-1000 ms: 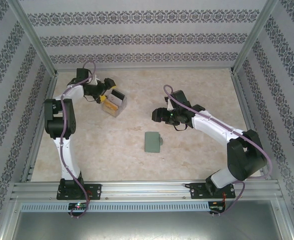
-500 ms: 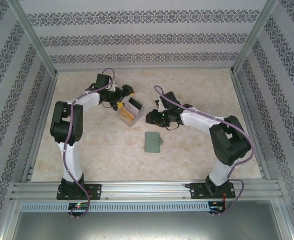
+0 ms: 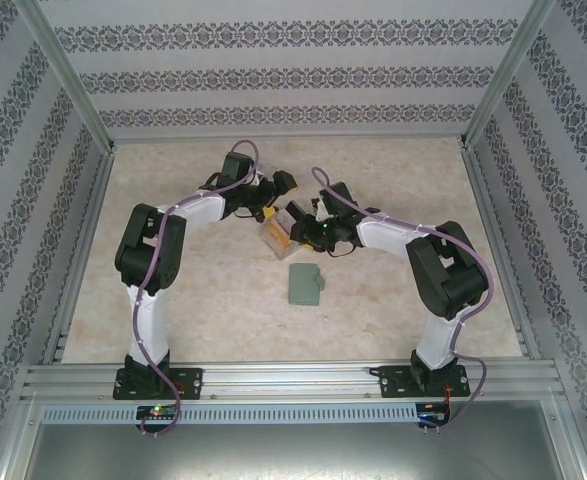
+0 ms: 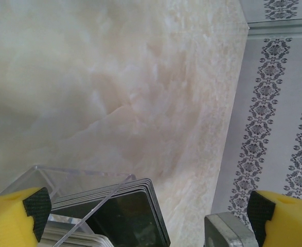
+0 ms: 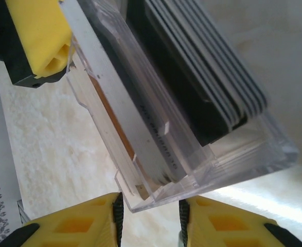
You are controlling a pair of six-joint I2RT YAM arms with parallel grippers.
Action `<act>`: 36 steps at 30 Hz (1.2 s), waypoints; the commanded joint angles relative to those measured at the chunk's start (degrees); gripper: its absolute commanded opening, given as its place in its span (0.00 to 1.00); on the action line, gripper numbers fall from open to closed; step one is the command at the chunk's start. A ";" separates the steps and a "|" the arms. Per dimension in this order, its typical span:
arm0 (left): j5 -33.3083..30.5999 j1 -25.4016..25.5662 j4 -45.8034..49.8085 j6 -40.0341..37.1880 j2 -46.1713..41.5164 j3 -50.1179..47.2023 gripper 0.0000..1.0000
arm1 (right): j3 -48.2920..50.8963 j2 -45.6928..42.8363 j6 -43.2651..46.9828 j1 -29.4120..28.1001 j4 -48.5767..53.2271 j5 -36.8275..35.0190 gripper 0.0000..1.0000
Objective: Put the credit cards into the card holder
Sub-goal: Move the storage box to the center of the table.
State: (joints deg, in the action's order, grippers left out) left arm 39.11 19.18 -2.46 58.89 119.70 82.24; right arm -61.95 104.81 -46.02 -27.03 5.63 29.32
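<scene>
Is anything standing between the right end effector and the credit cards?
Yes. The credit cards stand inside a clear plastic box. Its transparent wall lies between them and the right end effector, which sits at the box's lower corner.

Clear box at mid-counter, credit cards packed inside it. The card holder lies just in front, toward the arm bases, apart from the box. Left fingers flank the box from behind, right fingers at its right corner.
</scene>
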 commanded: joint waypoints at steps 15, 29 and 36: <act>-2.48 7.10 8.85 -5.22 5.77 14.36 1.00 | 15.05 -20.15 1.81 5.03 4.71 -7.45 0.43; -26.28 6.22 22.12 -19.87 -12.63 5.30 0.99 | -2.40 -21.02 22.28 1.42 26.32 -17.50 0.46; -33.20 5.38 11.12 -13.47 -30.23 -19.65 0.99 | -16.89 -6.93 33.53 -4.88 37.83 -27.52 0.39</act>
State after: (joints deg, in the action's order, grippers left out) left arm 11.20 25.10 13.52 42.72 93.95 69.65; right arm -75.77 94.30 -20.12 -30.15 34.76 7.57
